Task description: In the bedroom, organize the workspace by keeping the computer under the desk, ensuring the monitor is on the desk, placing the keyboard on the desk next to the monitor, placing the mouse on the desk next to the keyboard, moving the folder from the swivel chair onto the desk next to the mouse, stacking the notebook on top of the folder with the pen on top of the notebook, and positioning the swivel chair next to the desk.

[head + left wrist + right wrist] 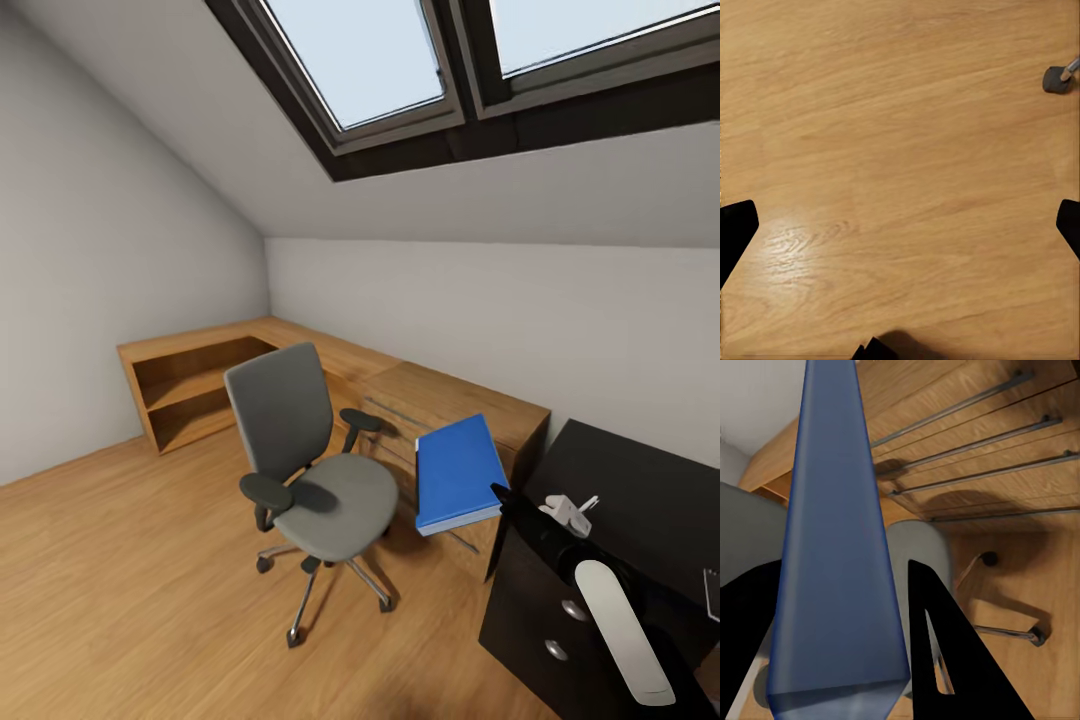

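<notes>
— What sits closest to the lens?

— In the right wrist view, the blue folder (836,547), running lengthwise between the two black fingers (945,660) of the right gripper (844,660). The jaws are closed onto it, one finger on each flat side.

— And from the head?

— The folder (458,473) is held up in the air, tilted, at the end of the right arm (600,600), over the gap between the swivel chair (310,470) and the black desk (630,520). It touches neither.

— What lies around it?

— The grey chair stands on the wooden floor (120,580), its seat bare, just in front of a low wooden drawer unit (440,400) along the wall.

— The other arm?

— The left gripper (900,232) points down at the floor; its jaws are spread wide with nothing between them. A chair caster (1056,79) shows nearby.
</notes>
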